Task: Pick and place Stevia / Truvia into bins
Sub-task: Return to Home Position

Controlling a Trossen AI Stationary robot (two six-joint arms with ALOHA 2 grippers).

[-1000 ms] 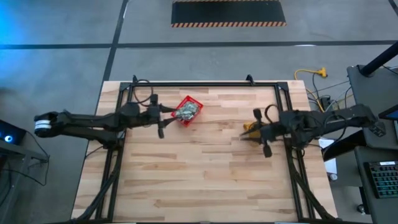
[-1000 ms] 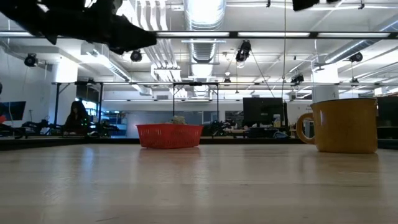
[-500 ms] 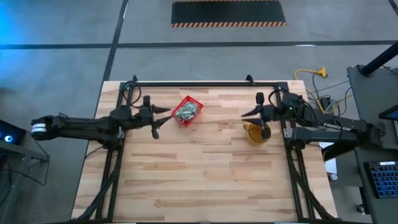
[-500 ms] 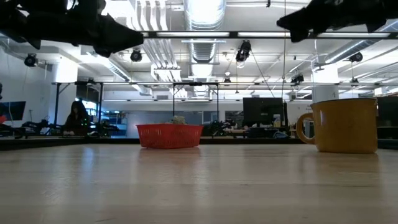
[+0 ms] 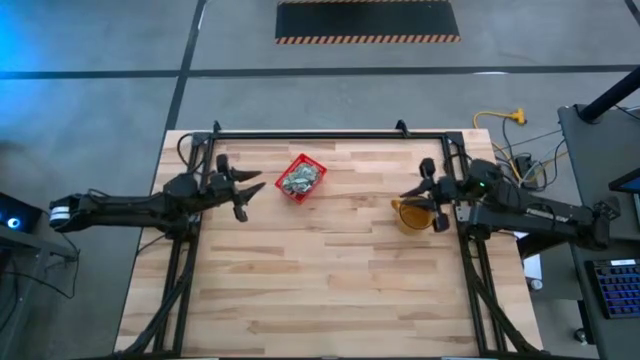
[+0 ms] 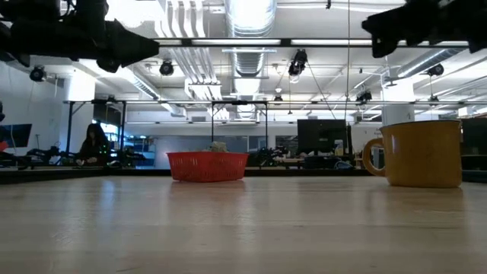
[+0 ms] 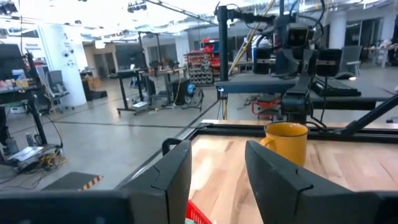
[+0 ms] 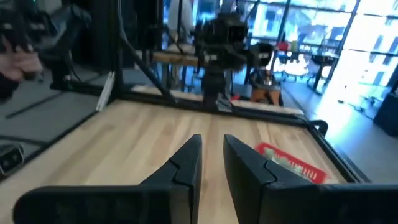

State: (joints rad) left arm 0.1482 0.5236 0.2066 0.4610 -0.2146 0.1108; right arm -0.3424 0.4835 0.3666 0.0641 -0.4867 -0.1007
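Wood table (image 5: 330, 290): red basket (image 5: 295, 196) w/ sachets (image 5: 301, 179) near left end effector (image 5: 251, 196)

We count one red basket (image 6: 207, 167), one yellow mug (image 5: 410, 215), two arms, the left arm (image 5: 130, 207) and the right arm (image 5: 530, 212), and sachets (image 5: 300, 179) heaped past counting.
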